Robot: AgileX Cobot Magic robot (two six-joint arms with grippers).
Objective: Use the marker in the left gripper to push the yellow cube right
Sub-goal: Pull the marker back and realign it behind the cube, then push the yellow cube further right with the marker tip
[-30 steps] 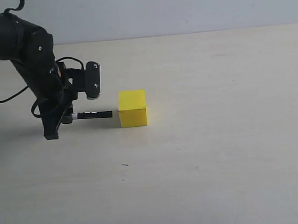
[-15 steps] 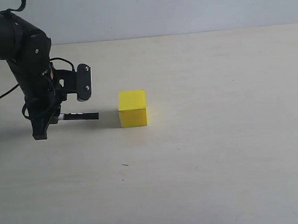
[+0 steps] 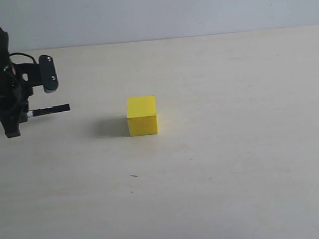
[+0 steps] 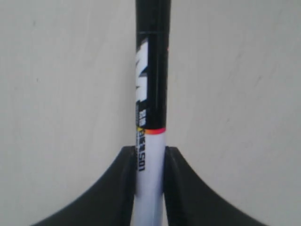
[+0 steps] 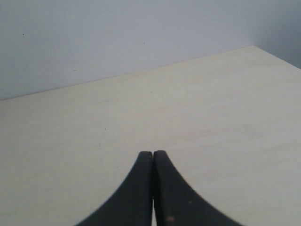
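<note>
The yellow cube [image 3: 142, 115] rests on the pale table, a little left of centre in the exterior view. Far to its left, at the picture's edge, my left gripper [image 3: 21, 113] is shut on the marker [image 3: 50, 109], which lies level and points right toward the cube with a wide gap between tip and cube. The left wrist view shows the marker [image 4: 151, 117] close up, its white barrel clamped between the two black fingers of the left gripper [image 4: 150, 153]. My right gripper [image 5: 153, 155] is shut with nothing in it and does not appear in the exterior view.
The table's far edge [image 3: 198, 36] meets a plain grey wall. A small dark speck [image 3: 133, 176] lies on the table in front of the cube. The right wrist view shows the table's corner [image 5: 254, 46] against the same wall.
My left arm has drawn back to the left and slightly up, carrying the marker away from the cube. The marker tip was almost at the cube's left face a second ago. The cube stayed put.
</note>
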